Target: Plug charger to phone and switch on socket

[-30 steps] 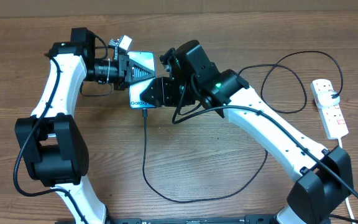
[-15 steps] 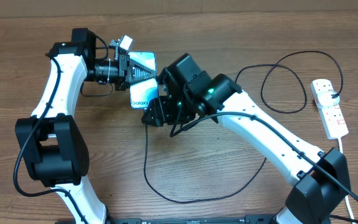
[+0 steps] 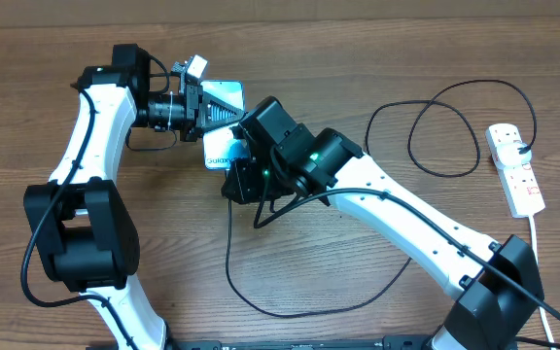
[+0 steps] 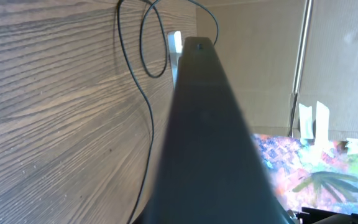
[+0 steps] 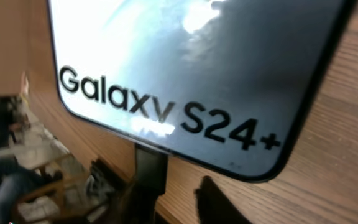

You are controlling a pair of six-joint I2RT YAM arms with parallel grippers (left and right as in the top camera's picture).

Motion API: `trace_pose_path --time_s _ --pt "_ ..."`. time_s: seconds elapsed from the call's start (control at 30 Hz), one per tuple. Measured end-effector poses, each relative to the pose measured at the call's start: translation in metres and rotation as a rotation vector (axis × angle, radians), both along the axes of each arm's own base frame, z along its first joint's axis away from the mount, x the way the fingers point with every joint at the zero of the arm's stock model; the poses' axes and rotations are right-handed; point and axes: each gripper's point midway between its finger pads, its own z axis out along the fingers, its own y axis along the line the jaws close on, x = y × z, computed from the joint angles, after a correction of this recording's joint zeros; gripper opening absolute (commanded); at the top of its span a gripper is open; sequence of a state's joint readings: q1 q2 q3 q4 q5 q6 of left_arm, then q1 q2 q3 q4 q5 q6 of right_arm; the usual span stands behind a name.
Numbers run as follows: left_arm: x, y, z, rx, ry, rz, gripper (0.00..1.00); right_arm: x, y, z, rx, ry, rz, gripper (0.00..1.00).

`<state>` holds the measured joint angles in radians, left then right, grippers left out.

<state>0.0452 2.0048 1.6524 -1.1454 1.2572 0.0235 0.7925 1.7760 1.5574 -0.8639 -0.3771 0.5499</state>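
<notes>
The phone (image 3: 224, 124) lies at the back left with its blue screen lit. My left gripper (image 3: 200, 109) is shut on its far end. In the left wrist view its dark edge (image 4: 210, 137) runs up the middle and hides the fingers. The right wrist view shows the "Galaxy S24+" end of the phone (image 5: 185, 68). The charger's black connector (image 5: 151, 167) sits against that bottom edge. My right gripper (image 5: 179, 202) is open around the connector, with the right finger clear of it. It hovers at the phone's near end (image 3: 237, 183). The charger cable (image 3: 229, 253) loops across the table to the socket (image 3: 515, 170).
The socket's white cord (image 3: 542, 262) runs down the right edge. The cable makes a wide loop near the front (image 3: 299, 311) and a second loop at the back right (image 3: 455, 126). A cardboard wall stands behind the table.
My right arm has swung down and to the left, from beside the phone's lower right to its bottom edge. The left arm and phone have stayed still.
</notes>
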Motion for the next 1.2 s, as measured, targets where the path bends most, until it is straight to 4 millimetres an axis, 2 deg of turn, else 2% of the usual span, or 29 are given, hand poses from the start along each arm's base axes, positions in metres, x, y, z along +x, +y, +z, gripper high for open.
trace_pose_path --time_s 0.03,0.4,0.87,1.2 --pt "0.000 0.000 0.000 -0.003 -0.002 0.000 0.04 0.001 0.001 0.000 0.002 -0.004 -0.002 0.04" --pt "-0.001 0.000 0.001 -0.006 -0.011 -0.005 0.04 0.001 0.006 0.004 0.019 -0.020 0.004 0.04" --pt "-0.006 -0.002 0.002 -0.003 -0.040 -0.031 0.04 0.000 0.008 0.005 0.065 0.040 -0.015 0.04" --pt "-0.010 -0.003 0.004 -0.004 -0.030 -0.039 0.04 0.000 0.017 0.013 0.119 0.039 0.003 0.04"
